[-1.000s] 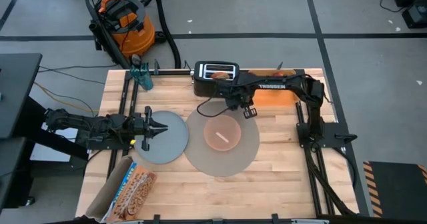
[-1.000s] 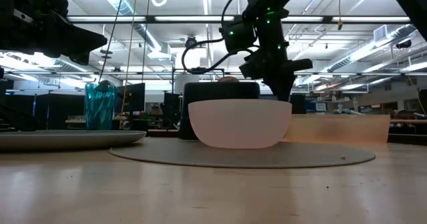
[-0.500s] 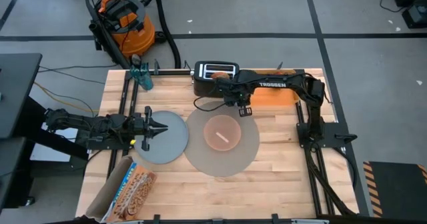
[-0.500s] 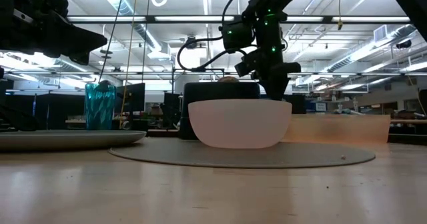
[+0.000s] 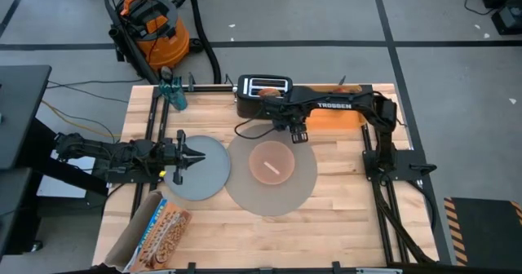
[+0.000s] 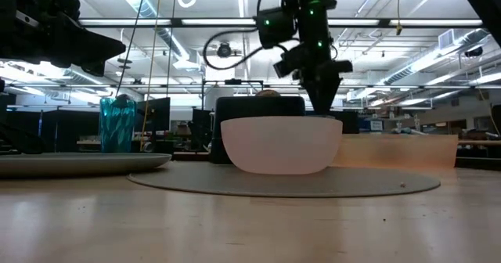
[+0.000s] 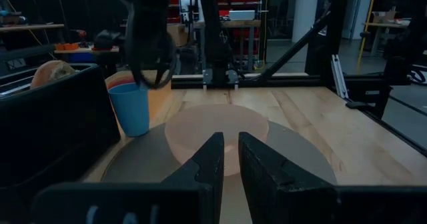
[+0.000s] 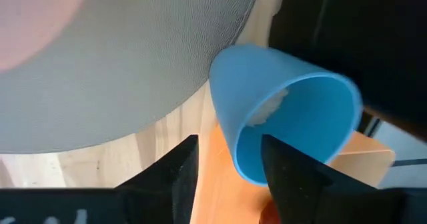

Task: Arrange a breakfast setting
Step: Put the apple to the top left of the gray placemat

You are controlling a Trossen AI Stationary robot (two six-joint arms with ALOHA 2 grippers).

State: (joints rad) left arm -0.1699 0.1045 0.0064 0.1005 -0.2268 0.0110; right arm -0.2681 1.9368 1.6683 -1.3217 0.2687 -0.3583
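right gripper (image 8: pixel 227 159) fingers apart above blue cup (image 8: pixel 287 124) | we risk tipping it against toaster (image 5: pixel 263 95) | left gripper (image 7: pixel 227 159) fingers nearly together, idle over plate (image 5: pixel 198 170)

A black toaster (image 5: pixel 263 88) stood at the table's back edge. An orange vacuum cleaner (image 5: pixel 152 23) sat on the floor. A cracker box (image 5: pixel 165 231) lay near the front.

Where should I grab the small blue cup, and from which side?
Pinch the wall of the small blue cup at its rim, from above: it stands upright, mouth open, with the black toaster close beside. The right end effector hangs there, open.
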